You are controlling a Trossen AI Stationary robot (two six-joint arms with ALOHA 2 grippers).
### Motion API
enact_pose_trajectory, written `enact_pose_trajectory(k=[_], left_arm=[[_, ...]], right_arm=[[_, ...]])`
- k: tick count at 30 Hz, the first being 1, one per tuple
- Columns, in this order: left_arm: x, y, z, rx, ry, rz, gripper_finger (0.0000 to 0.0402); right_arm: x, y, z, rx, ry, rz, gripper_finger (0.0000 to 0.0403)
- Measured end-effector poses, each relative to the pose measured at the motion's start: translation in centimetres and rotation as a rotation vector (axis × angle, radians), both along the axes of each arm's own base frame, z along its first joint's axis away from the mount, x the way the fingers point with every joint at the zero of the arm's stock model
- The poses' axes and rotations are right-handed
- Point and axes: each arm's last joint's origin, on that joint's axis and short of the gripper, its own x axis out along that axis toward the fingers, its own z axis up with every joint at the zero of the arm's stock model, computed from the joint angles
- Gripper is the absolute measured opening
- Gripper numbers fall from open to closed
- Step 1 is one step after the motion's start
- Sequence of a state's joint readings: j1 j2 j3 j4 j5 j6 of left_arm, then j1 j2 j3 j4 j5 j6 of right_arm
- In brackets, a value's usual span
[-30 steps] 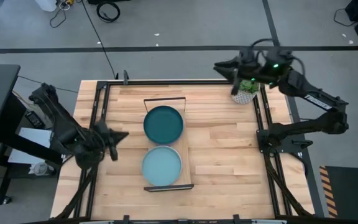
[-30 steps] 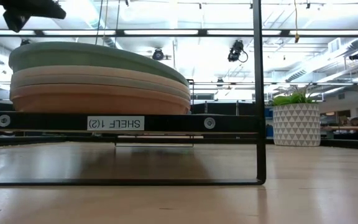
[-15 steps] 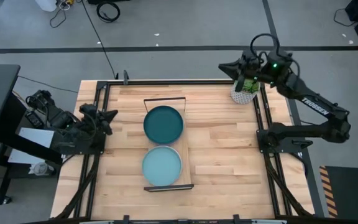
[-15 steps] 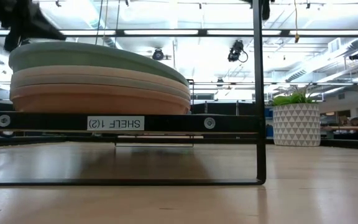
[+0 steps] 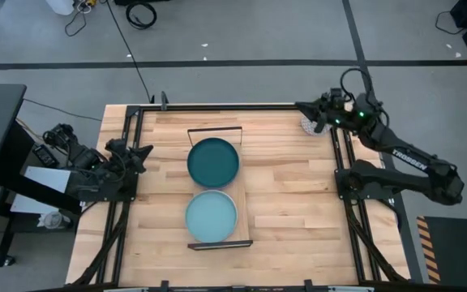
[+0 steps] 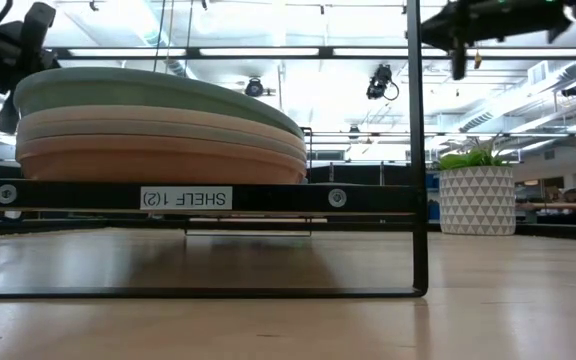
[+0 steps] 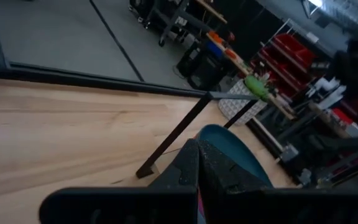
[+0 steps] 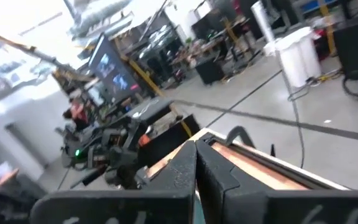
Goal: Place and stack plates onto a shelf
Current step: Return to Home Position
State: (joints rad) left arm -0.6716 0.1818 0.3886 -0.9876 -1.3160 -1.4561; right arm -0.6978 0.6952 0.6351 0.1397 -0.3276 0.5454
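While left claw (image 5: 141,151) and right claw (image 5: 301,105) sit pinched together, shelf (image 5: 242,191) bears two plate stacks (image 5: 213,162), one four-high.

A stack of plates (image 6: 158,125) fills the left half of the frame: pale green on top, then beige, grey-green and peach. It sits on the shelf (image 6: 368,197), whose dark edge bears a label (image 6: 185,198) reading "SHELF 1(2)" upside down. A potted plant (image 6: 476,198) stands on the table (image 6: 288,325) at right. Parts of the left arm (image 6: 8,45) and the right arm (image 6: 488,18) show in the upper corners.

Open tabletop (image 5: 290,203) flanks the shelf (image 6: 378,197); a potted plant (image 6: 476,200) blocks one far corner.
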Motion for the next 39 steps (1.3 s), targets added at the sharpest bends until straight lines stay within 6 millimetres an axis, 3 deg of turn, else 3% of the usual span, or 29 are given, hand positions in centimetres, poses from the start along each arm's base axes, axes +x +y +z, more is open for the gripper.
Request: enact_pose_trajectory(k=[8, 13, 18, 22, 27, 31, 34, 39], left_arm=[[0.2, -0.1, -1.8, 0.02, -0.009, 0.022, 0.0001], [0.4, -0.3, -3.2, 0.009, -0.015, 0.033, 0.0001], [0.6, -0.5, -3.2, -0.007, -0.021, 0.011, 0.0001], [1.2, -1.2, -2.3, 0.024, -0.021, -0.064, 0.0001], [2.1, -2.6, 0.1, 0.067, -0.055, -0.268, 0.0001], [2.5, -3.2, 2.8, 0.154, -0.169, -0.43, 0.0001], [2.3, -3.1, 4.1, 0.243, -0.225, -0.446, 0.0001], [2.5, -2.9, 4.0, 0.305, -0.207, -0.413, 0.0001]], right_arm=[[-3.2, 1.8, -2.8, 0.041, -0.089, -0.144, 0.0009], [-4.0, 2.4, -4.8, 0.087, -0.124, -0.153, 0.001], [-4.4, 2.8, -7.3, 0.144, -0.138, -0.13, 0.001], [-4.5, 2.8, -9.0, 0.18, -0.187, -0.121, 0.001], [-4.5, 2.9, -10.5, 0.206, -0.259, -0.108, 0.0011], [-4.6, 3.0, -10.5, 0.189, -0.283, -0.102, 0.0011], [-4.9, 3.2, -10.0, 0.155, -0.298, -0.101, 0.0011], [-5.6, 3.7, -9.9, 0.154, -0.317, -0.083, 0.0011]])
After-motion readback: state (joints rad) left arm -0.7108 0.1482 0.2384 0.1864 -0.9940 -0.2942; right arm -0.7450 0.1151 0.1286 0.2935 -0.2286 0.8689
